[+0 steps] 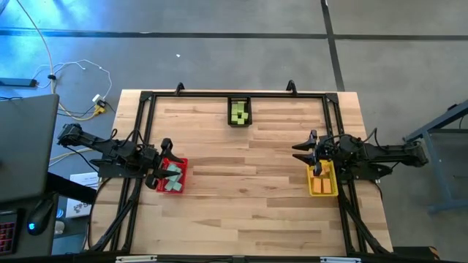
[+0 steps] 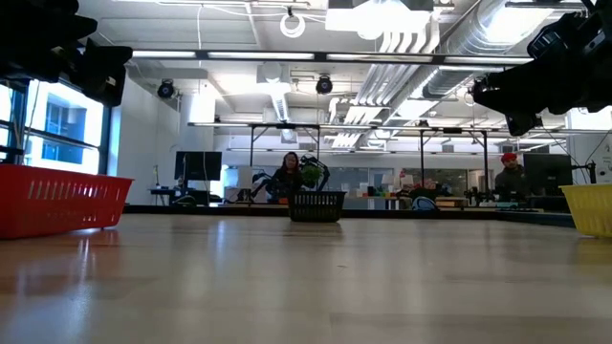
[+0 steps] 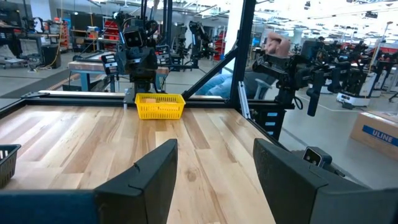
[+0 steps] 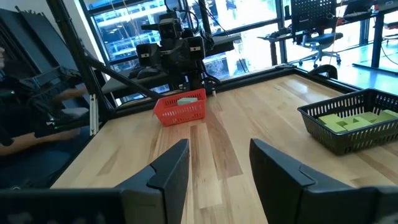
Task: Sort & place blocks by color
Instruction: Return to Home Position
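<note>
1. Two grippers raised, fingers partly open, empty: left gripper (image 3: 214, 146) over red bin (image 1: 184, 162), right gripper (image 4: 219, 145) over yellow bin (image 1: 335, 179).
2. In red bin, mint-teal blocks (image 1: 174, 181); in yellow bin, orange blocks (image 1: 322, 187).
3. Farthest across the bench (image 1: 241, 183), lime green blocks (image 1: 240, 114) in black bin (image 1: 240, 99).

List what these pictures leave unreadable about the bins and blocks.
- Low view: contents of the red bin, black bin and yellow bin; their walls hide them.
- High view: the count of mint blocks and orange blocks; too small, and the left gripper and right gripper overlap those bins.
- Left wrist view: most of the black bin, cut by the picture's edge.
</note>
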